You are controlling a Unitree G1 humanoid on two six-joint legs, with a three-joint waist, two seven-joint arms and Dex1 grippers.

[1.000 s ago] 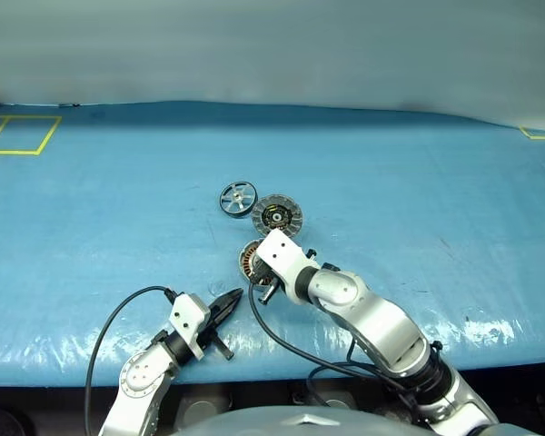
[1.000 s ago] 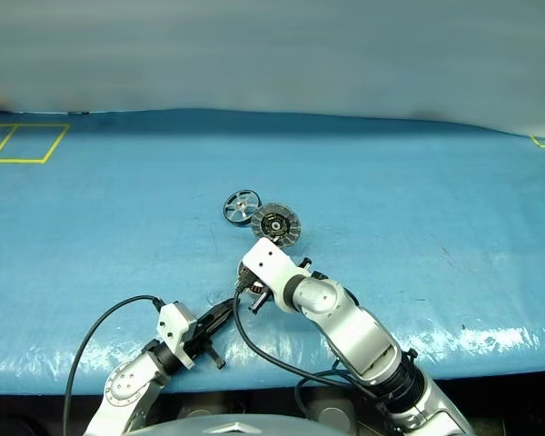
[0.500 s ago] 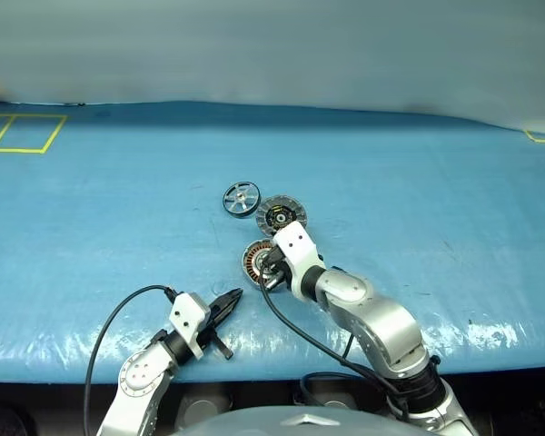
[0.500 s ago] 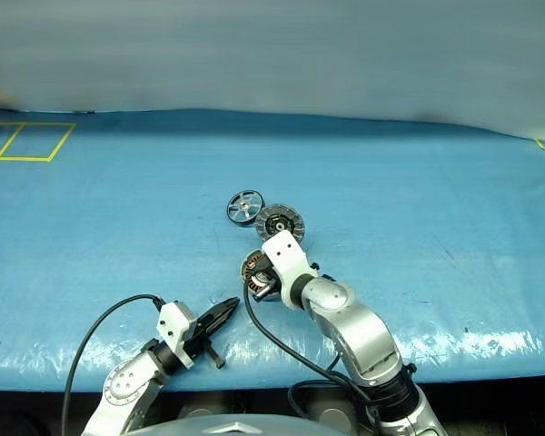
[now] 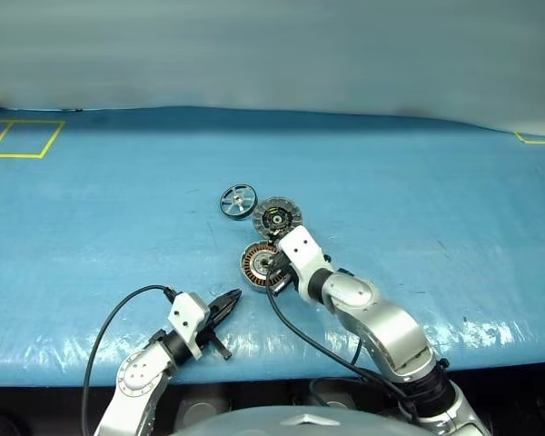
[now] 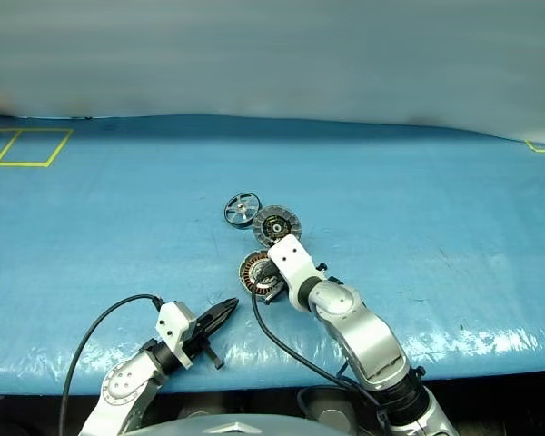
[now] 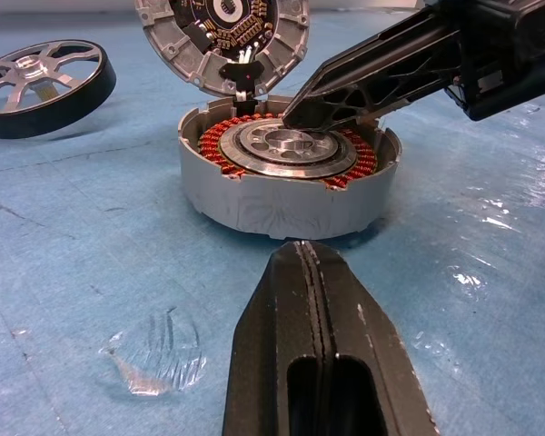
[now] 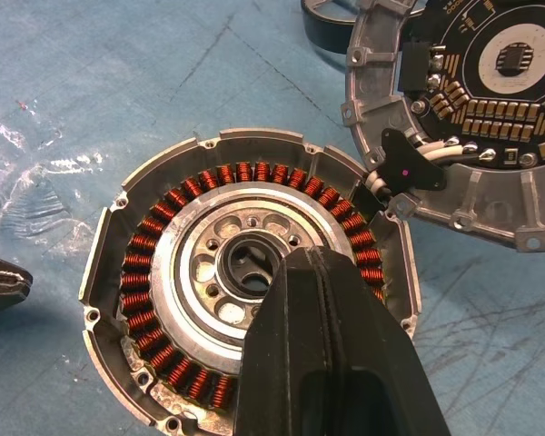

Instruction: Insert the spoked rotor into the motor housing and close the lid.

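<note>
The motor housing (image 5: 257, 264), a silver cylinder with copper windings, sits open on the blue table cover. My right gripper (image 5: 272, 270) is shut, its tip over the housing's hub (image 8: 245, 272). The lid (image 5: 277, 216) lies just behind the housing with its circuit side showing. Its edge leans on the housing's rim, and white wires (image 8: 454, 154) join the two. The spoked rotor (image 5: 238, 201) lies tilted behind and left of the lid. My left gripper (image 5: 232, 298) is shut and empty, pointing at the housing from a short way in front.
Yellow tape outlines mark the back left (image 5: 23, 138) and far right (image 5: 536, 138) of the cover. A black cable (image 5: 118, 313) loops off my left wrist near the front edge. Open blue cover surrounds the parts.
My right hand has shifted slightly right and down, uncovering most of the housing that it hid a second ago. The left gripper and the three parts have stayed put.
</note>
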